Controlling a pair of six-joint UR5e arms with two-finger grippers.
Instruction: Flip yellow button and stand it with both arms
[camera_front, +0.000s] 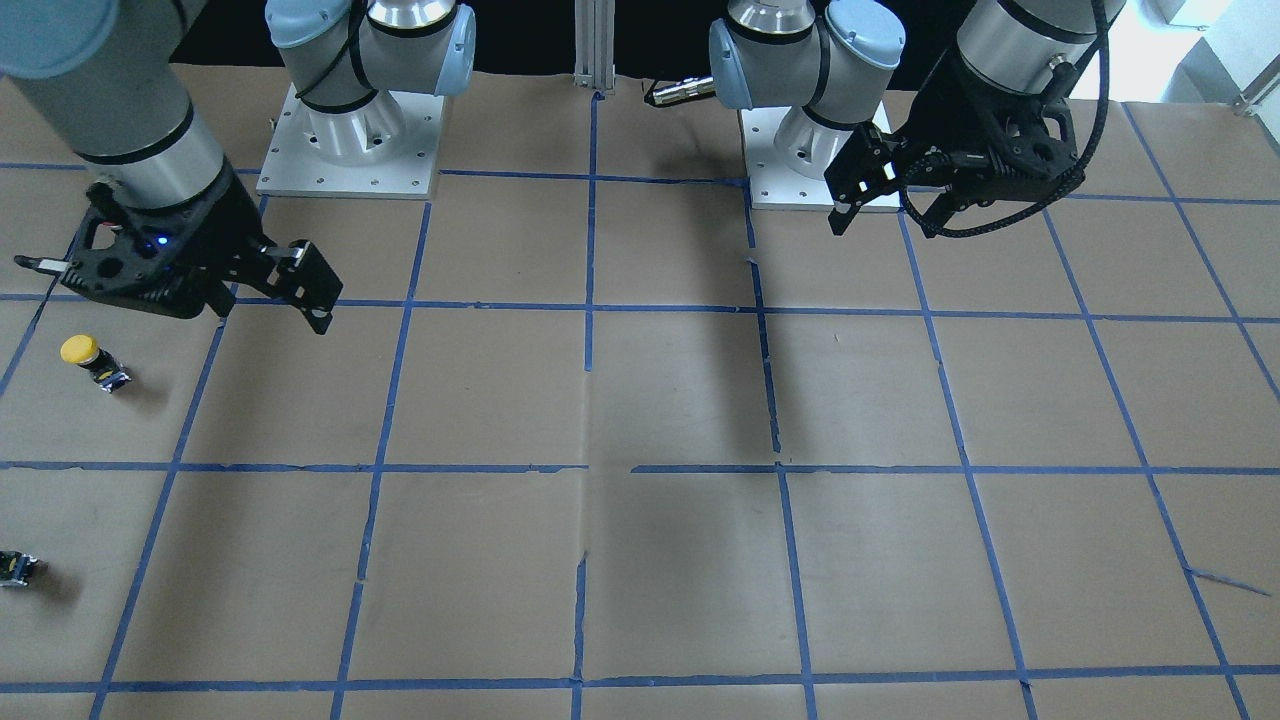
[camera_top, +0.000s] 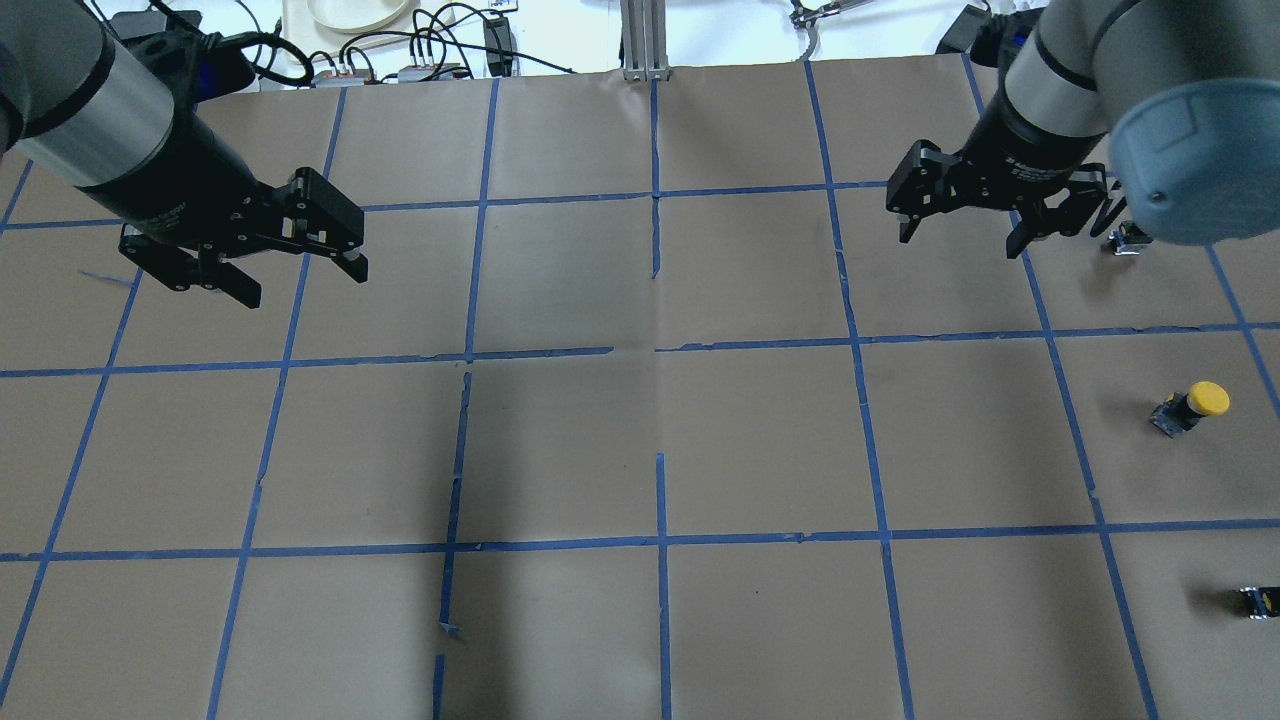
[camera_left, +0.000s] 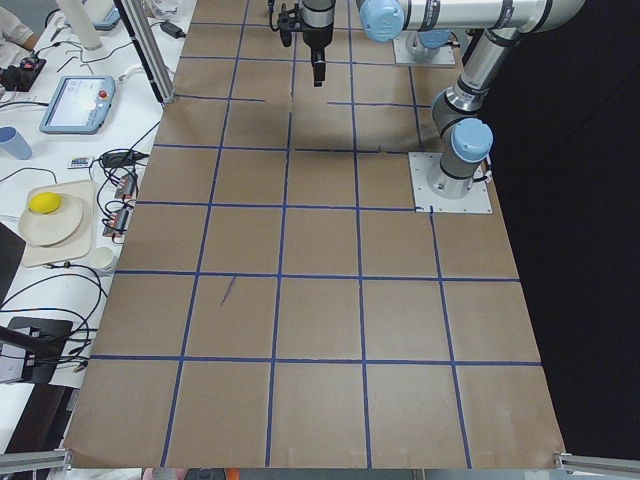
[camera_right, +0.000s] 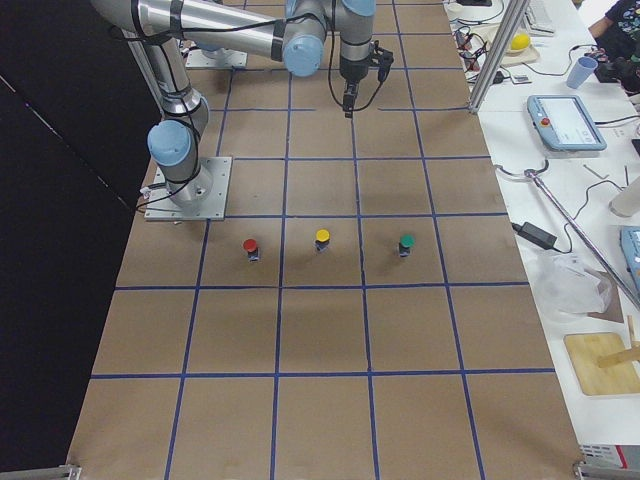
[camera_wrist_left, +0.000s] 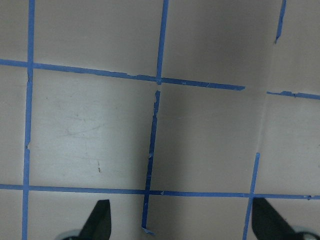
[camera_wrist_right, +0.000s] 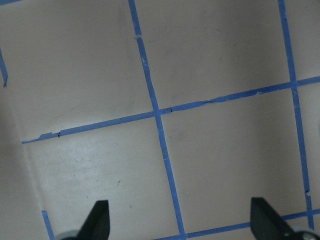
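Yellow button (camera_top: 1190, 405) sits toward the right edge of the tabletop (camera_top: 760, 450), apparently cap-up, well apart from the right gripper (camera_top: 960, 243) and left gripper (camera_top: 300, 283), both hanging with fingers spread. A glancing finger could topple or skid it.

Item: yellow button (camera_front: 93, 362), a round yellow mushroom cap on a short black-and-grey body, seemingly upright with the cap uppermost, inside one blue-taped square (camera_front: 150, 400) on the robot's right side of the table (camera_front: 680, 420). Left arm (camera_top: 90, 110) and right arm (camera_top: 1060, 60): silver-grey tubes with light-blue joint caps. The black left gripper (camera_top: 300, 280) and right gripper (camera_top: 960, 243) hang above the table with fingers spread and empty, both clear of the button.
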